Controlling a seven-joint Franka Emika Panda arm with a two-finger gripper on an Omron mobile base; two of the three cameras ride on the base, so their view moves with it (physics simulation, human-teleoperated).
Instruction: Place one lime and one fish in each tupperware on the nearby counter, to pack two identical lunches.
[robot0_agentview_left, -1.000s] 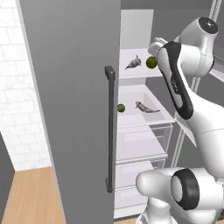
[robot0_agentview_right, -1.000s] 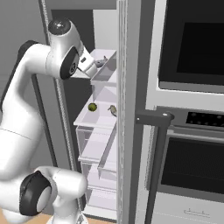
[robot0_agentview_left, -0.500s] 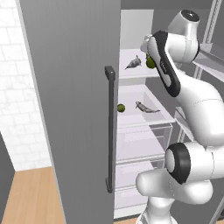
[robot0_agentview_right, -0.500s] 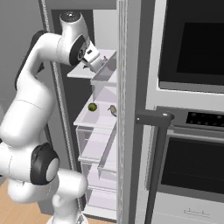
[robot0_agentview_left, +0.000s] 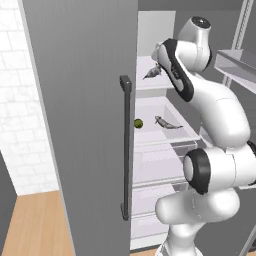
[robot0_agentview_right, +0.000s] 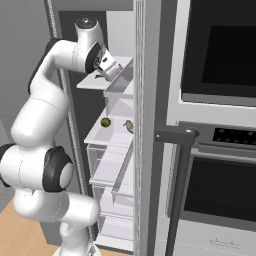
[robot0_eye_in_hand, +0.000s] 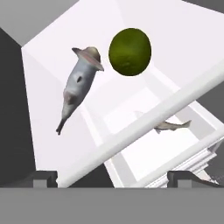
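Observation:
Inside the open fridge, a grey fish (robot0_eye_in_hand: 78, 87) and a green lime (robot0_eye_in_hand: 130, 51) lie on the upper white shelf (robot0_agentview_left: 145, 82), close in front of my gripper (robot0_eye_in_hand: 113, 179). Its jaws stand open with nothing between them. In the right base view the gripper (robot0_agentview_right: 114, 70) hovers at the front of that upper shelf. One shelf down lie a second lime (robot0_agentview_left: 138, 123) and a second fish (robot0_agentview_left: 167, 123), which also show as lime (robot0_agentview_right: 105, 122) and fish (robot0_agentview_right: 129, 125). The tupperware and the counter are out of view.
The grey fridge door (robot0_agentview_left: 80, 125) with its dark bar handle (robot0_agentview_left: 125, 150) stands open on the left. Clear drawers (robot0_agentview_left: 160, 165) sit under the shelves. A wall oven (robot0_agentview_right: 220, 50) with a bar handle (robot0_agentview_right: 175, 135) stands right of the fridge.
The arm has swung up and inward, bringing the hand to the upper shelf; in the left base view it now covers the upper lime. The jaws have stayed open.

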